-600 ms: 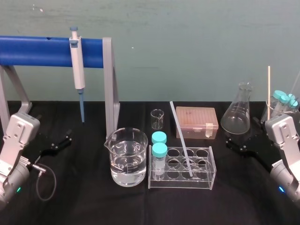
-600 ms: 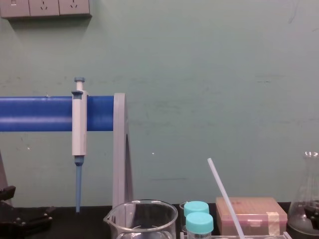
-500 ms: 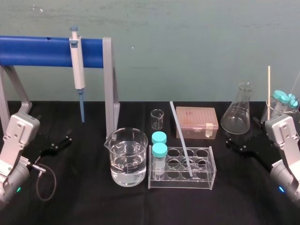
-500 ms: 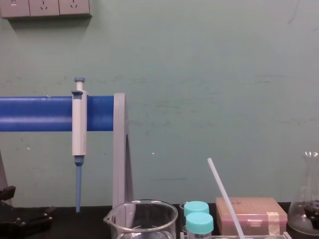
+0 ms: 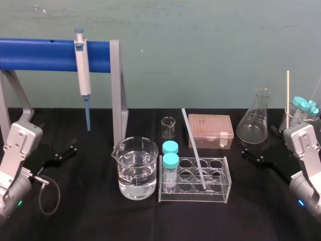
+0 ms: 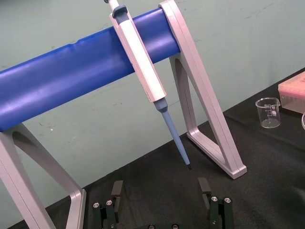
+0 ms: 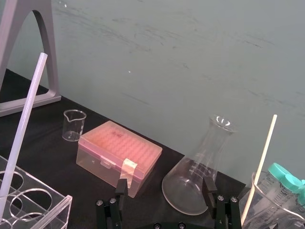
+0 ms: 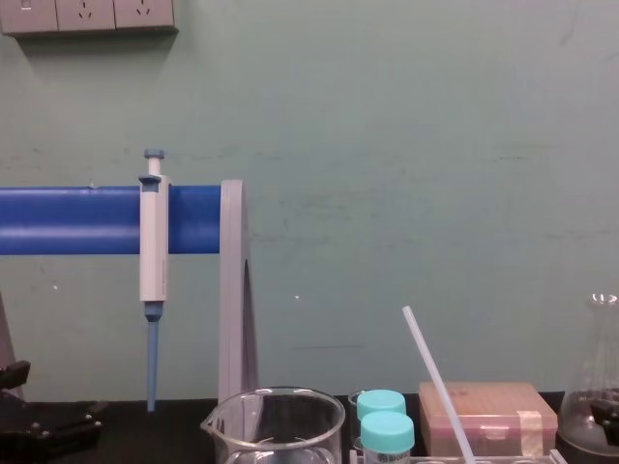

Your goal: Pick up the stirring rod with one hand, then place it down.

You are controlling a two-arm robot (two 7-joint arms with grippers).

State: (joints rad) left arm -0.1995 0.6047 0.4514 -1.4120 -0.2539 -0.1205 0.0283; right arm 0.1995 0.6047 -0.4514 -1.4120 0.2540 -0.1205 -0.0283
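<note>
**Stirring rod [image 5: 193,146] in rack, both arms parked**

Head: rod leans in clear rack [image 5: 193,197] mid-tabletop [image 5: 90,213]. L gripper [image 5: 58,143] low at far left, R gripper [image 5: 259,145] far right by flask [image 5: 253,125]; both well apart from rod.
L wrist: jaws spread wide, empty, facing pipette [image 6: 140,57].
R wrist: jaws wide, empty; rod off to one side.
Chest: rod slants beside teal-capped vials [image 8: 387,432].
</note>
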